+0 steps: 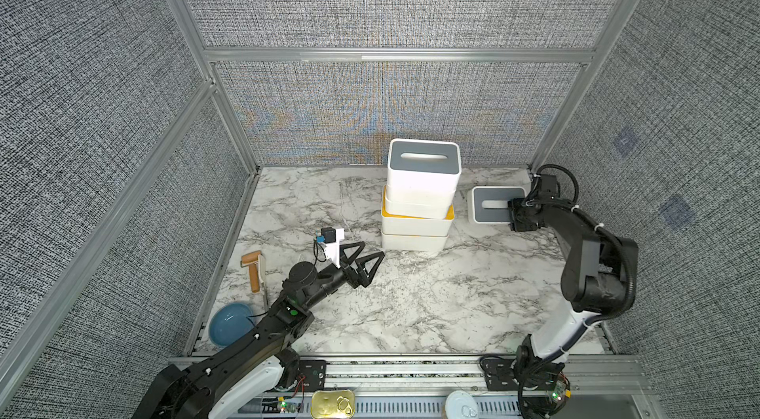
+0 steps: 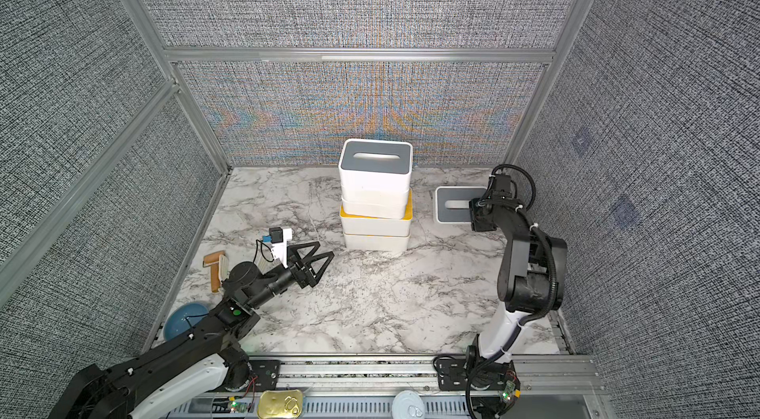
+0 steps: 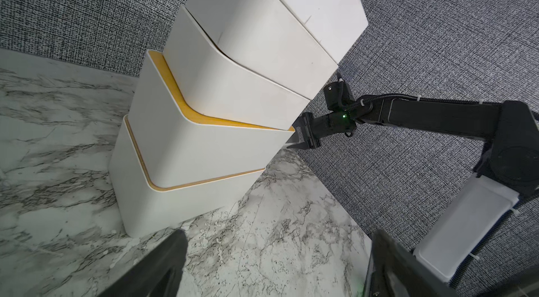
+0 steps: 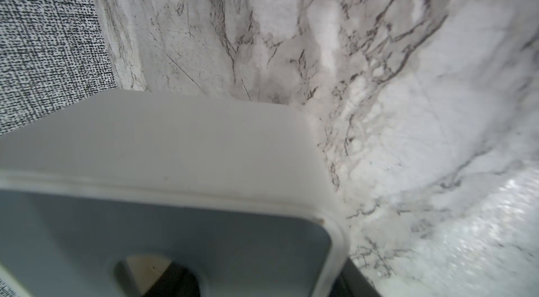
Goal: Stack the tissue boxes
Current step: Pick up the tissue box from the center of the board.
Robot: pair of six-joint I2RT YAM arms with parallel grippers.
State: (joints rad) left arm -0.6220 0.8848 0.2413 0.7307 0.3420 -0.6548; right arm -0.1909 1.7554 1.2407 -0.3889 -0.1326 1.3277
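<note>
Tissue boxes go up on a marble surface [image 1: 411,306]. The stack of tissue boxes [image 1: 417,223] stands at the middle of the back edge, its upper tiers slightly off square. A loose box [image 1: 485,215], grey-lidded, sits near the back right corner. The right claw [image 1: 512,213] pinches the box's end through the lid slot [image 1: 492,204]. Such an end grip probably calls for a slow, level lift that clears the stack's top before crossing over. The left claw [image 1: 374,250] hovers spread and empty in front of the stack.

Bare counter [image 1: 432,306] runs wide across the front and middle. The tissue-box stack [image 1: 417,223] blocks the back centre, with a narrow gap beside it before the lone grey-lidded tissue box [image 1: 485,194]. A wooden-handled tool [image 1: 255,273] and blue bowl [image 1: 230,324] crowd the left edge.
</note>
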